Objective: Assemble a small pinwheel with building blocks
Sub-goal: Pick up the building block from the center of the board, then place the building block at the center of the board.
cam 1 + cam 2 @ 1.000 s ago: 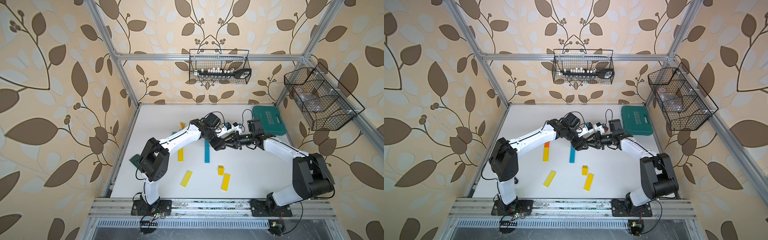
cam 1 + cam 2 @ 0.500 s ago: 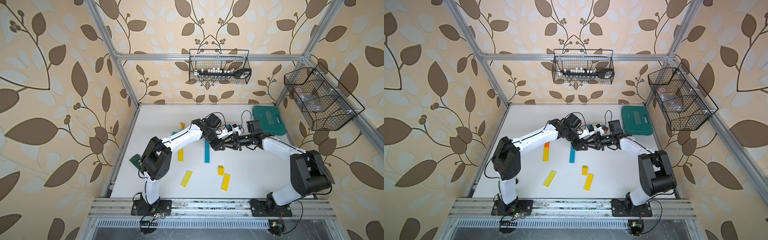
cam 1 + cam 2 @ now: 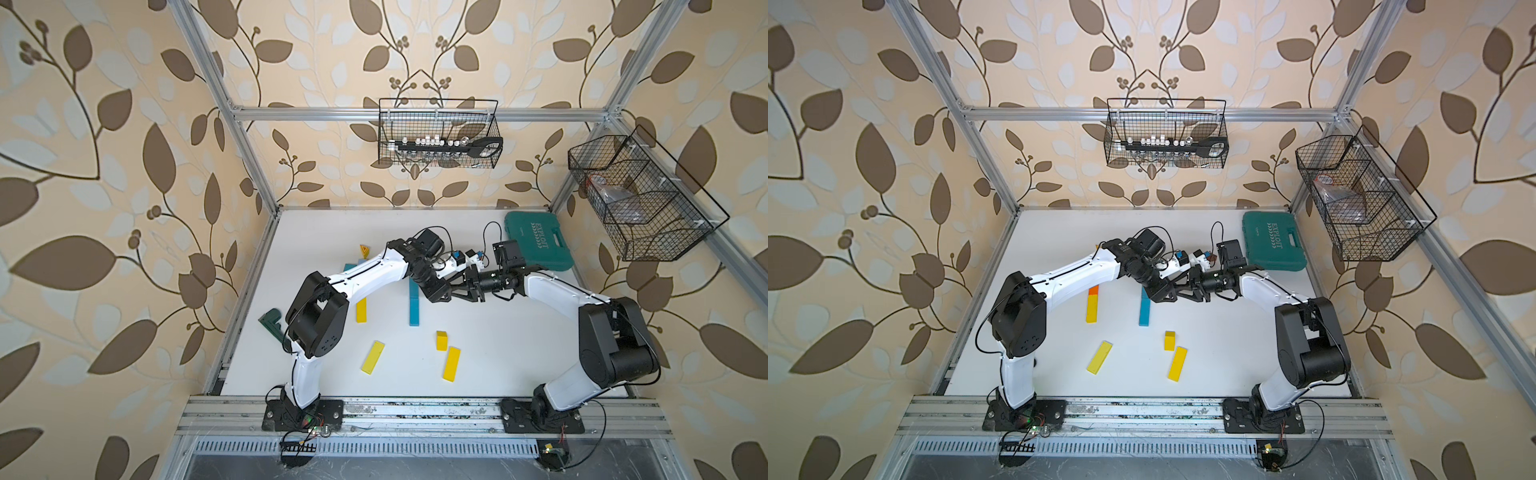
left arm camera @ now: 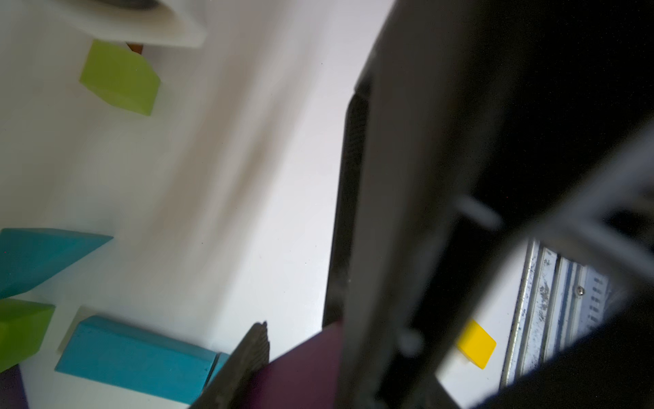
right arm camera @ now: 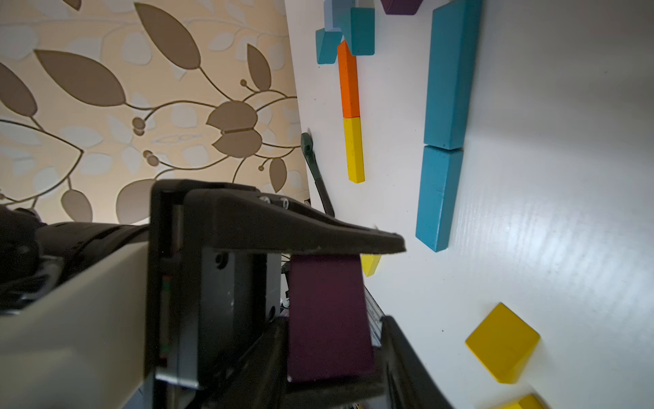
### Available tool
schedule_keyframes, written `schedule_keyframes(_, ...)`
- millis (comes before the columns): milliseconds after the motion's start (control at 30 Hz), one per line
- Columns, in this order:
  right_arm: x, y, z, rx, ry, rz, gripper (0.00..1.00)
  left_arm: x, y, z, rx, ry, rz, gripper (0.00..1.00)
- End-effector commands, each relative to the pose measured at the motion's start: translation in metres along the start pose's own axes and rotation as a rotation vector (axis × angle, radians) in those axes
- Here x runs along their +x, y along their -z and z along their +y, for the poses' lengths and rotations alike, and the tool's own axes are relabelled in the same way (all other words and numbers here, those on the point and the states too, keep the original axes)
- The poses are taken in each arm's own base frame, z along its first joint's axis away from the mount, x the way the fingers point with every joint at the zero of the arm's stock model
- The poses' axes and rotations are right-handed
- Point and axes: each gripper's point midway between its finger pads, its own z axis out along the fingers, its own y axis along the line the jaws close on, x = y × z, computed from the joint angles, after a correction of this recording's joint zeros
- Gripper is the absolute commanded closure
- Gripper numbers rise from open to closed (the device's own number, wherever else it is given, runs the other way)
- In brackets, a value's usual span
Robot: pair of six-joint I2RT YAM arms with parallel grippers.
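Observation:
Both grippers meet above the middle of the table, over the blue bars (image 3: 414, 303). A purple block (image 5: 329, 318) hangs between them. My left gripper (image 3: 438, 293) is shut on it, one finger (image 5: 300, 237) pressed on its upper face. My right gripper (image 5: 334, 325) stands open round the same block, with a gap on one side. In the left wrist view the purple block (image 4: 300, 368) touches a finger (image 4: 254, 354). On the table lie yellow bars (image 3: 372, 357) (image 3: 451, 363), a yellow cube (image 3: 441, 340), an orange-and-yellow bar (image 3: 1092, 305) and a green cube (image 4: 120, 78).
A teal tool case (image 3: 538, 241) lies at the back right, close to the right arm. A dark green tool (image 3: 272, 324) rests at the table's left edge. Wire baskets (image 3: 436, 137) (image 3: 636, 199) hang on the back and right walls. A teal wedge (image 4: 42, 258) lies under the left arm.
The left jaws have closed onto the purple block. The right jaws, shut on it before, have opened a little. Both arms stay almost where they were.

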Motion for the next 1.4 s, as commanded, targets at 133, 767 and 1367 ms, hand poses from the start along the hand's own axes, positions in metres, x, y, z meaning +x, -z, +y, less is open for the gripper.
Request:
schedule_keyframes(133,-0.003,0.008,0.002,0.033,0.063,-0.017,0.54,0.005,-0.005,0.008,-0.037,0.068,0.022,0.63)
schedule_keyframes(767,-0.002,0.037,-0.031,0.234,0.032,-0.101,0.58,0.019,-0.029,0.021,-0.057,0.139,0.092,0.64)
schedule_keyframes(1367,0.0,0.104,-0.094,0.547,-0.005,-0.401,0.49,0.023,-0.096,0.05,-0.358,0.198,0.272,0.52)
